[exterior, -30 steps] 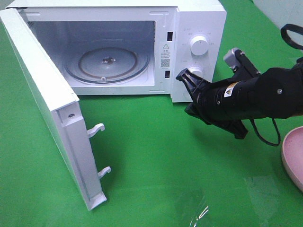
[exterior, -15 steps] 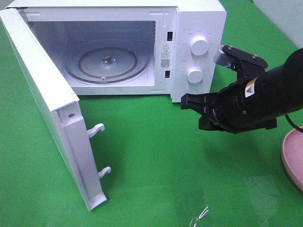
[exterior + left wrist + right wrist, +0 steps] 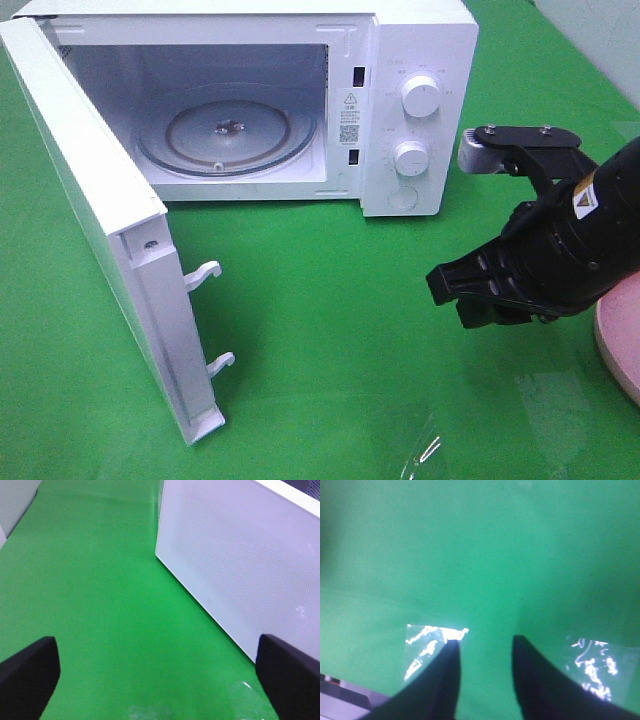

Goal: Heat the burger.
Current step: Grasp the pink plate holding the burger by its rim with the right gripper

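Green cloth (image 3: 330,330) showed between the right gripper's (image 3: 486,645) half-parted, empty jaws; pink plate (image 3: 622,340) just behind it, burger unseen, perhaps there.

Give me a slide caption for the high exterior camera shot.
Microwave door open, turntable bare; right hand open over the green cloth, pink plate at frame edge.
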Controlling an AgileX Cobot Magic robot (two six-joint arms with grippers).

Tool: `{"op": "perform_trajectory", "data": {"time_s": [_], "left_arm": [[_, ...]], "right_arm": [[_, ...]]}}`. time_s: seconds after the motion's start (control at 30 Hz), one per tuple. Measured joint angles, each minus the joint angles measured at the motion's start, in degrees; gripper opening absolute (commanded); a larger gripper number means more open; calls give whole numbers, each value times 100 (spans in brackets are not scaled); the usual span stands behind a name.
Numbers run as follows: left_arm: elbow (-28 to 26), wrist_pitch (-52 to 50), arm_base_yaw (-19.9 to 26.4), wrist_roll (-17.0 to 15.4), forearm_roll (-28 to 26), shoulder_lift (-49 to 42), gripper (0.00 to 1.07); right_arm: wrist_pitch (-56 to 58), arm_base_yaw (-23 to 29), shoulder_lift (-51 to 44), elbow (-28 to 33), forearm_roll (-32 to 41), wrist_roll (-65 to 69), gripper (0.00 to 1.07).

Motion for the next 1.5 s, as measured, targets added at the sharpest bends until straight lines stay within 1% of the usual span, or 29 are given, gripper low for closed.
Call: {"op": "perform_trajectory", "data": {"time_s": [0.03, 0.07, 0.1, 0.13, 0.17, 0.2, 0.3, 0.33, 0.37, 0.4, 0.43, 0.5, 0.53, 0.57, 0.6, 0.67, 0.7, 0.73, 0.83, 0.87, 0.9, 1.03, 1.13, 1.2, 1.5], "left_arm": [[0, 0, 0, 0, 0, 0, 99], [0, 0, 0, 0, 0, 0, 99], [0, 0, 0, 0, 0, 0, 99], [0, 0, 0, 0, 0, 0, 99], [0, 0, 0, 0, 0, 0, 99], [0, 0, 0, 0, 0, 0, 99], [0, 0, 0, 0, 0, 0, 99], [0, 0, 0, 0, 0, 0, 99], [0, 0, 0, 0, 0, 0, 99], [0, 0, 0, 0, 0, 0, 99], [0, 0, 0, 0, 0, 0, 99], [0, 0, 0, 0, 0, 0, 99], [0, 0, 0, 0, 0, 0, 99], [0, 0, 0, 0, 0, 0, 99], [0, 0, 0, 0, 0, 0, 99], [0, 0, 0, 0, 0, 0, 99], [0, 0, 0, 0, 0, 0, 99], [0, 0, 0, 0, 0, 0, 99], [0, 0, 0, 0, 0, 0, 99], [0, 0, 0, 0, 0, 0, 99], [0, 0, 0, 0, 0, 0, 99], [0, 0, 0, 0, 0, 0, 99], [0, 0, 0, 0, 0, 0, 99], [0, 0, 0, 0, 0, 0, 99], [0, 0, 0, 0, 0, 0, 99]], "right_arm": [[29, -11, -97, 0, -57, -138, 67], [29, -11, -97, 0, -57, -138, 67], [40, -57, -189, 0, -97, -252, 78], [63, -206, -264, 0, -109, -350, 86], [63, -206, -264, 0, -109, -350, 86], [183, -407, -298, 0, -132, -424, 89], [286, -533, -304, 0, -160, -441, 89], [453, -773, -304, 0, -229, -441, 89], [453, -773, -304, 0, -229, -441, 89], [584, -1043, -304, 0, -361, -441, 88], [584, -1043, -304, 0, -361, -441, 88], [773, -1553, -304, 0, -630, -458, 87], [773, -1553, -304, 0, -630, -458, 87], [796, -1748, -304, 0, -693, -493, 87], [796, -1748, -304, 0, -693, -493, 87], [796, -2034, -298, 0, -751, -539, 86], [796, -2034, -298, 0, -751, -539, 86], [791, -2183, -218, 0, -773, -550, 86], [791, -2235, -166, 0, -779, -550, 86], [756, -2320, 0, 0, -819, -550, 85], [756, -2320, 0, 0, -819, -550, 85], [470, -2395, 504, 0, -877, -544, 85], [407, -2406, 607, 0, -882, -533, 84], [149, -2401, 1003, 0, -997, -395, 84], [-418, -2401, 1748, 0, -1381, -69, 83]]}}
